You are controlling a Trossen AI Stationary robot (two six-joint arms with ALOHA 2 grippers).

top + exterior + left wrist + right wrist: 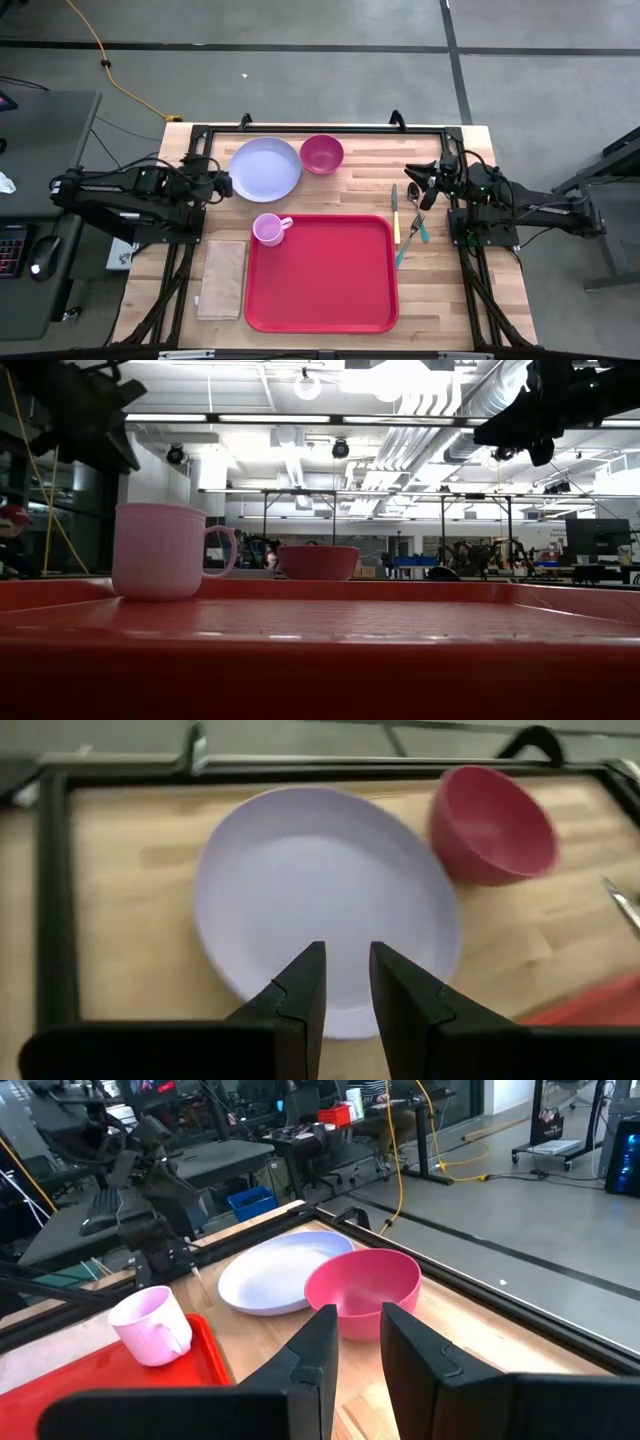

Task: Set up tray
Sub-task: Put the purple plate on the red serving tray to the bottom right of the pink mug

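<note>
Sitting on butcher-block wood (350, 195), a smooth rounded-corner red tray (330, 290) holds a pink mug (268, 229).

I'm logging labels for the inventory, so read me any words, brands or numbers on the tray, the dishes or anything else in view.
None can be read: the large flat red plastic tray, small pink plastic mug, round lavender plate and magenta bowl are all plain. Background lab signs are too blurred to read.

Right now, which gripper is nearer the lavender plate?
Left. The left gripper sits at the lavender plate's edge, empty; the right gripper hangs across the table above the cutlery.
</note>
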